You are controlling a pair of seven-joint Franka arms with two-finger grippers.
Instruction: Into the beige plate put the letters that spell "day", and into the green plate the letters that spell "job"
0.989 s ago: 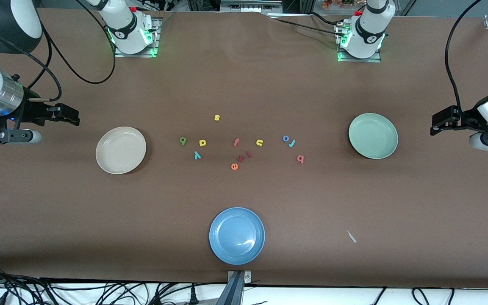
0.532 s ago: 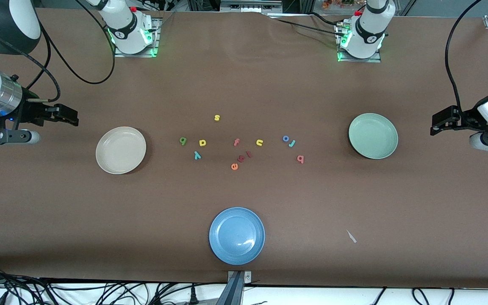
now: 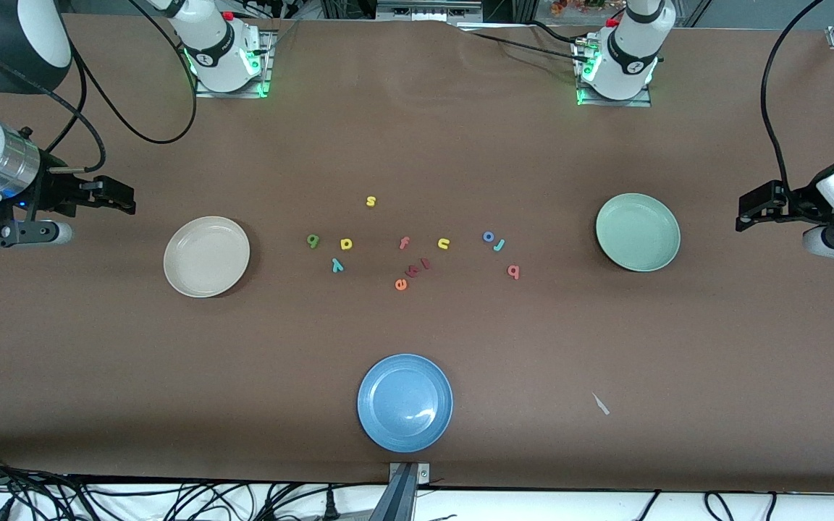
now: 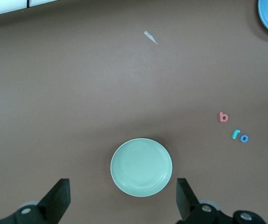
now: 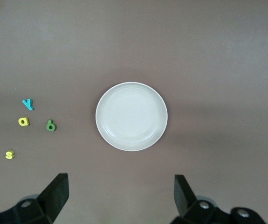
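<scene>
Mid-table lie the green b (image 3: pixel 313 240), yellow a (image 3: pixel 346 244) and teal y (image 3: pixel 337 265), on the side toward the beige plate (image 3: pixel 206 256). The blue o (image 3: pixel 488 236), teal r (image 3: pixel 499 244) and pink b (image 3: pixel 512 271) lie toward the green plate (image 3: pixel 638 231). Both plates hold nothing. My right gripper (image 3: pixel 126 199) hovers open over the table at the right arm's end, beside the beige plate (image 5: pixel 131 116). My left gripper (image 3: pixel 746 210) hovers open at the left arm's end, beside the green plate (image 4: pixel 141 167). Neither holds anything.
A blue plate (image 3: pixel 405 402) sits near the table's front edge. Other letters lie among the task letters: yellow s (image 3: pixel 371 201), pink f (image 3: pixel 404 243), yellow u (image 3: pixel 444 244), orange e (image 3: pixel 401 284) and two red ones (image 3: pixel 417 268). A small white scrap (image 3: pixel 600 404) lies near the front.
</scene>
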